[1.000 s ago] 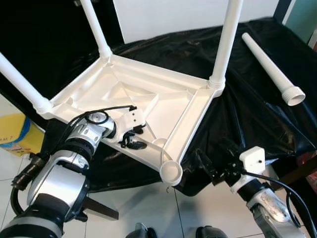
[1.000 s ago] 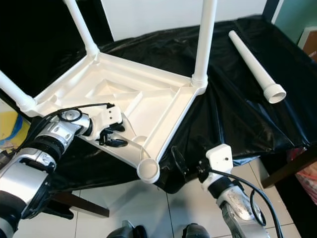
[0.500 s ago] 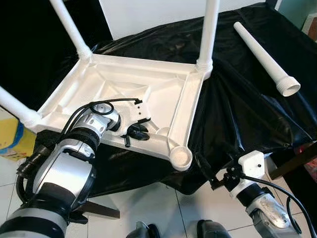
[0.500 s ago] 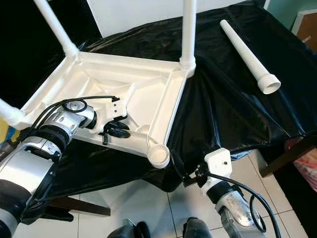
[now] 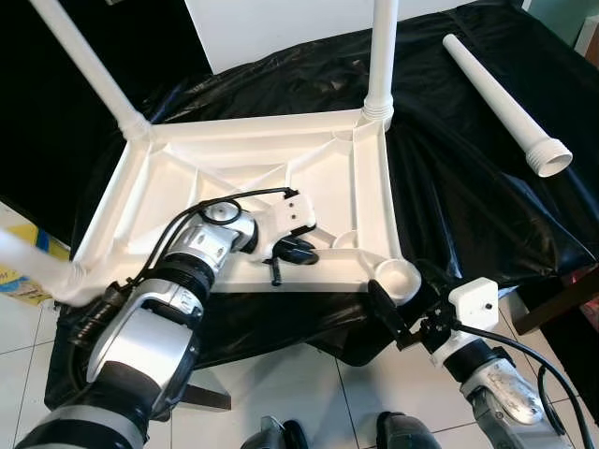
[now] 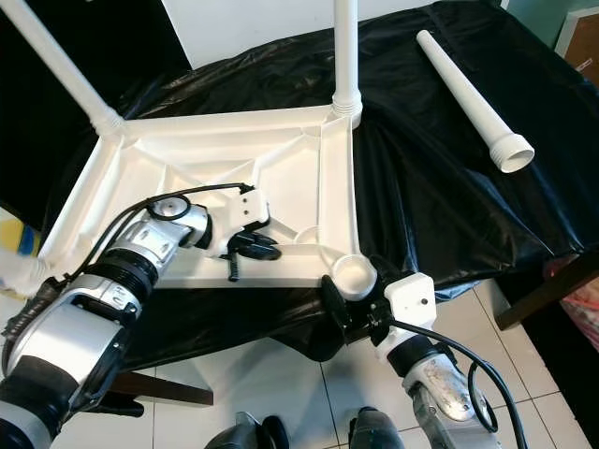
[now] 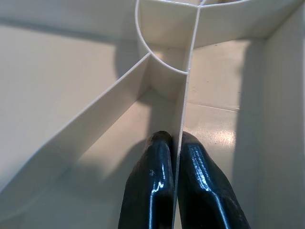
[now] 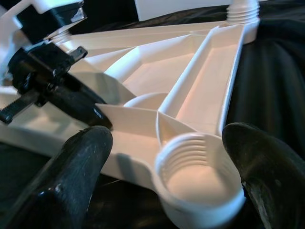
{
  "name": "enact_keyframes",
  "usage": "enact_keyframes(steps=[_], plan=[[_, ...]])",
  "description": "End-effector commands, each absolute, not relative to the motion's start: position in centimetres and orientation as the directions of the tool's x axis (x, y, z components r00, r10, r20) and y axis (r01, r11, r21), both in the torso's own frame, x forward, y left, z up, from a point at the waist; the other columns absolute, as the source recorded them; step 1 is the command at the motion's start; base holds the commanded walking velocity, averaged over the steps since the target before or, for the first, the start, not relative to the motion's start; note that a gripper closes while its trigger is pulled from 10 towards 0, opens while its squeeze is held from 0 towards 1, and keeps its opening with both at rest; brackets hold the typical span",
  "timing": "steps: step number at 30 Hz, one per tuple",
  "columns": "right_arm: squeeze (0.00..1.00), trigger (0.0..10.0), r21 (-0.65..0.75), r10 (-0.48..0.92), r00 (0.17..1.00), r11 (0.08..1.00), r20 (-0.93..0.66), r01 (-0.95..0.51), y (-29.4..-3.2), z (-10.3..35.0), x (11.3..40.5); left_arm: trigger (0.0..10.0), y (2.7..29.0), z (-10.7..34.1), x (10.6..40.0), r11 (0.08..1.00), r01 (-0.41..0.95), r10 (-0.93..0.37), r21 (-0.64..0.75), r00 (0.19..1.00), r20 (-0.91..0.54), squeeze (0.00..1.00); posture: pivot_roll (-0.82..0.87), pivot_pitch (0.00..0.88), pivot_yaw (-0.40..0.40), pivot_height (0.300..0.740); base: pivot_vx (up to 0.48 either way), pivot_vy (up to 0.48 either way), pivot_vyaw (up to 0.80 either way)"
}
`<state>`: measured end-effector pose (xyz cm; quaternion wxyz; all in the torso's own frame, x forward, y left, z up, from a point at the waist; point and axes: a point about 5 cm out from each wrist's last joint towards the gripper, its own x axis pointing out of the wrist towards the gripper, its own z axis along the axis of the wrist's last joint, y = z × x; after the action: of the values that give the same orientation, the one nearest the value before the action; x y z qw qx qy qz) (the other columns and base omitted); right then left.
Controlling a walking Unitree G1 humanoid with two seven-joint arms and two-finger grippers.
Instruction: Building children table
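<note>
The white plastic table top (image 5: 187, 178) lies upside down on a black-draped surface. Two legs stand screwed in at the far left corner (image 5: 89, 70) and the far right corner (image 5: 382, 56). A third leg (image 5: 33, 264) at the near left looks blurred. The near right socket (image 5: 397, 277) is empty. A loose white leg (image 5: 505, 103) lies far right on the cloth. My left gripper (image 5: 290, 251) is shut on a thin rib (image 7: 188, 86) of the underside. Just below the empty socket (image 8: 198, 183), my right gripper (image 5: 398, 313) is open, one finger either side of it.
The black cloth (image 5: 468, 206) hangs over the near edge down to a white tiled floor (image 5: 309, 393). A yellow object (image 5: 19, 281) sits at the left edge. A dark wooden edge (image 5: 552, 299) juts in at the right.
The table top has swung round with my left gripper still holding its rib. The empty corner socket has moved right, close to my right gripper. The camera also shifted.
</note>
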<state>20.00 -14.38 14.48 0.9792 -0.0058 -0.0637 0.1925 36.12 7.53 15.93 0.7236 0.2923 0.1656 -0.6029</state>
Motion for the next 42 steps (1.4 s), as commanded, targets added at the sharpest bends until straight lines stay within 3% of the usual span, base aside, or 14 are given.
enact_keyframes(steps=[1, 3, 7, 8, 19, 20, 25, 30, 32, 35, 36, 39, 41, 42], plan=[[0.0, 10.0, -0.034, 0.373, 0.922, 0.928, 0.104, -0.372, -14.3, 14.1, 20.0, 9.1, 8.4, 14.9, 36.5, 0.26, 0.934, -0.755, 0.246, 0.356, -0.551, 0.0, -0.21, 0.143, 0.152, 0.74, 0.0, 0.0, 0.0], [0.0, 10.0, -0.036, 0.36, 0.926, 0.933, 0.119, -0.358, -14.2, 14.2, 20.4, 10.0, 8.1, 15.2, 36.7, 0.265, 0.906, -0.735, 0.33, 0.411, -0.539, 0.0, -0.21, 0.134, 0.153, 0.74, 0.0, 0.0, 0.0], [0.0, 10.0, -0.039, 0.348, 0.929, 0.938, 0.128, -0.346, -14.3, 14.3, 20.7, 10.0, 8.7, 15.2, 36.9, 0.265, 0.892, -0.717, 0.367, 0.437, -0.544, 0.0, -0.21, 0.134, 0.153, 0.74, 0.0, 0.0, 0.0], [0.0, 10.0, -0.042, 0.339, 0.931, 0.941, 0.133, -0.337, -14.3, 14.3, 20.8, 10.0, 9.2, 15.2, 37.0, 0.273, 0.881, -0.7, 0.388, 0.458, -0.548, 1.0, -0.21, 0.129, 0.154, 0.74, 0.0, 0.0, 0.0], [0.0, 10.0, -0.038, 0.256, 0.948, 0.967, 0.187, -0.253, -15.1, 15.0, 21.9, 10.0, 10.7, 17.0, 37.0, 0.359, 0.826, -0.693, 0.434, 0.548, -0.469, 1.0, -0.21, 0.106, 0.143, 0.74, 0.0, 0.0, 0.0], [0.0, 10.0, -0.04, 0.243, 0.949, 0.97, 0.199, -0.24, -15.2, 15.2, 22.3, 10.0, 10.5, 17.5, 36.8, 0.379, 0.826, -0.716, 0.417, 0.547, -0.433, 0.0, -0.21, 0.099, 0.138, 0.74, 0.0, 0.0, 0.0], [0.0, 10.0, -0.036, 0.225, 0.951, 0.974, 0.212, -0.223, -15.5, 15.4, 22.7, 10.0, 10.2, 18.2, 36.5, 0.398, 0.831, -0.748, 0.389, 0.539, -0.387, 0.0, -0.21, 0.093, 0.134, 0.74, 0.0, 0.0, 0.0], [0.0, 10.0, -0.033, 0.152, 0.958, 0.988, 0.244, -0.148, -16.5, 16.0, 24.6, 10.0, 8.7, 20.8, 35.1, 0.447, 0.83, -0.84, 0.332, 0.518, -0.163, 0.0, -0.2, 0.065, 0.111, 0.74, 0.0, 0.0, 0.0], [0.0, 10.0, -0.033, 0.152, 0.958, 0.988, 0.244, -0.148, -16.5, 16.0, 24.6, 10.0, 8.7, 20.8, 35.1, 0.447, 0.83, -0.84, 0.332, 0.518, -0.163, 0.0, -0.2, 0.065, 0.111, 0.74, 0.0, 0.0, 0.0], [0.0, 10.0, -0.032, 0.117, 0.962, 0.993, 0.248, -0.112, -17.0, 16.1, 25.3, 10.0, 8.5, 21.4, 34.9, 0.493, 0.812, -0.836, 0.313, 0.541, -0.087, 0.0, -0.19, 0.059, 0.106, 0.74, 0.0, 0.0, 0.0], [0.0, 10.0, -0.041, 0.062, 0.967, 0.998, 0.245, -0.054, -17.6, 16.2, 26.2, 10.0, 8.3, 22.0, 34.9, 0.571, 0.771, -0.806, 0.284, 0.592, 0.012, 0.0, -0.19, 0.057, 0.105, 0.74, 0.0, 0.0, 0.0], [0.0, 10.0, -0.041, 0.062, 0.967, 0.998, 0.245, -0.054, -17.6, 16.2, 26.2, 10.0, 8.3, 22.0, 34.9, 0.571, 0.771, -0.806, 0.284, 0.592, 0.012, 0.0, -0.19, 0.057, 0.105, 0.74, 0.0, 0.0, 0.0], [0.0, 10.0, -0.014, -0.031, 0.964, 0.999, 0.263, 0.036, -18.7, 16.8, 27.6, 10.0, 8.2, 21.6, 34.7, 0.699, 0.698, -0.715, 0.155, 0.688, 0.128, 0.0, -0.18, 0.055, 0.097, 0.74, 0.0, 0.0, 0.0], [0.0, 10.0, -0.014, -0.031, 0.964, 0.999, 0.263, 0.036, -18.7, 16.8, 27.6, 10.0, 8.2, 21.6, 34.7, 0.699, 0.698, -0.715, 0.155, 0.688, 0.128, 0.0, -0.18, 0.055, 0.097, 0.74, 0.0, 0.0, 0.0]])
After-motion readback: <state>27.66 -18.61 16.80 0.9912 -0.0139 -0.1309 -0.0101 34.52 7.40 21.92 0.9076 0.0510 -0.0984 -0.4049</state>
